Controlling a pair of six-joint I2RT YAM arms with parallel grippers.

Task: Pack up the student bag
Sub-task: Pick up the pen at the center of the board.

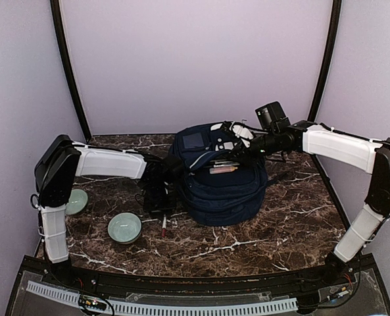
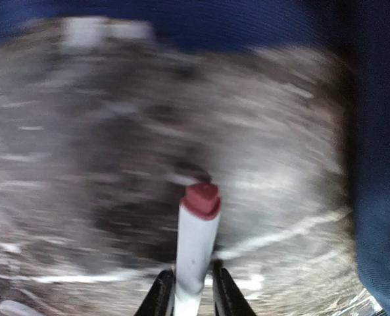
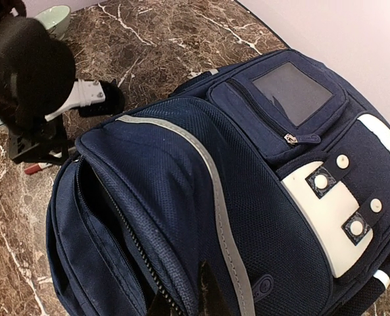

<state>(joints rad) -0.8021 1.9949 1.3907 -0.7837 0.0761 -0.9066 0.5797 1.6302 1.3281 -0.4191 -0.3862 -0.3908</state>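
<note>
Pinching smooth white cylindrical marker (image 2: 198, 237), left pincer (image 2: 191, 275); student bag (image 3: 247, 217) mesh-woven.

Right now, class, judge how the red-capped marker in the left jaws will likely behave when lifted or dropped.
The marker looks stiff: its barrel shows no bend where the jaws of the left gripper pinch it. Smooth and round, it may slip in that narrow pinch, and would probably roll on the table. Slim, so likely light.
</note>
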